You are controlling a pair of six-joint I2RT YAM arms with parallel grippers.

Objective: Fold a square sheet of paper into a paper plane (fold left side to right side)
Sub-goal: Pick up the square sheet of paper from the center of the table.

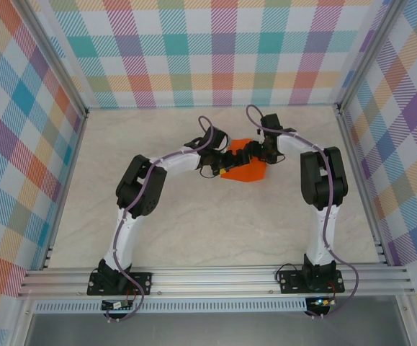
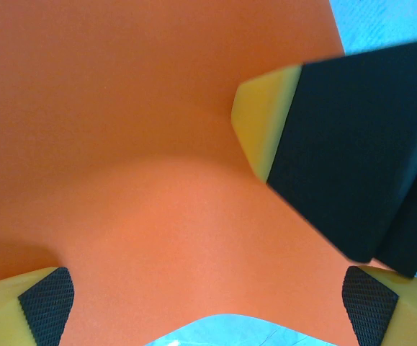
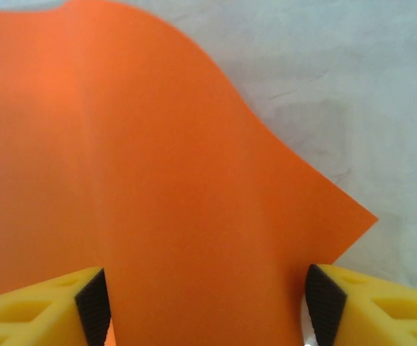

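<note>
The square sheet of paper point(image 1: 245, 171) is bright orange and lies mid-table between my two grippers. In the left wrist view the paper point(image 2: 122, 144) bulges upward in a soft hump. My left gripper point(image 2: 208, 306) stands wide open over its near edge, its pads at the two bottom corners. A yellow and black finger of the right gripper point(image 2: 262, 122) presses in from the upper right. In the right wrist view the paper point(image 3: 158, 180) rises in a curved fold between the pads of my right gripper point(image 3: 207, 303). Those jaws stand apart, one on each side of the raised paper. From above, the left gripper point(image 1: 226, 155) and right gripper point(image 1: 255, 153) nearly meet.
The pale marbled tabletop point(image 1: 194, 223) has free room in front of and beside the paper. Checked cloth walls on a metal frame point(image 1: 71, 108) enclose the back and sides. Both arm bases sit on the rail point(image 1: 215, 277) at the near edge.
</note>
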